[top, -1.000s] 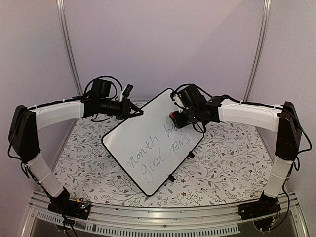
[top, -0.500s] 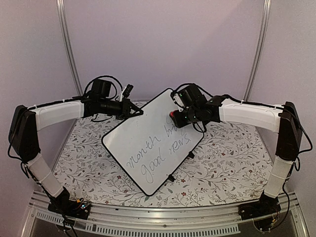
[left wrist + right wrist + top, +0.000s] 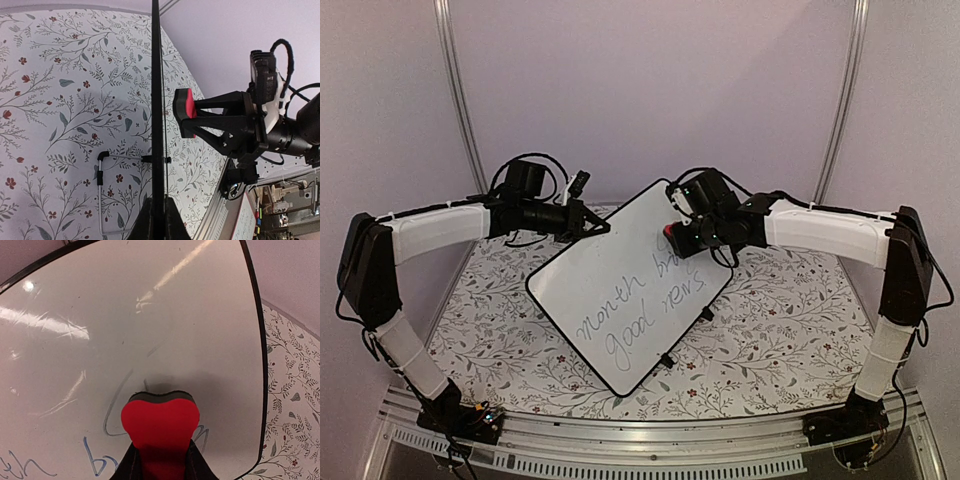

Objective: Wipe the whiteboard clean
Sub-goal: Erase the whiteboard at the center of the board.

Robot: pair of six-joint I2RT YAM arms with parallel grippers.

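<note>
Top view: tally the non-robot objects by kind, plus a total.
Whiteboard: 1
Red eraser: 1
Total: 2

The whiteboard (image 3: 150, 315) is smooth and glossy, streaked with bright light reflections. The eraser (image 3: 160, 422) looks matt red, with a dark felt-like face. The worktop (image 3: 780, 320) has a matt floral-printed covering, and a ribbed bare-metal rail (image 3: 650, 432) runs along its near edge.

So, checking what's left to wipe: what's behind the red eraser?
Grey handwriting on the whiteboard: strokes show either side of the red eraser; letters between are covered.
</note>
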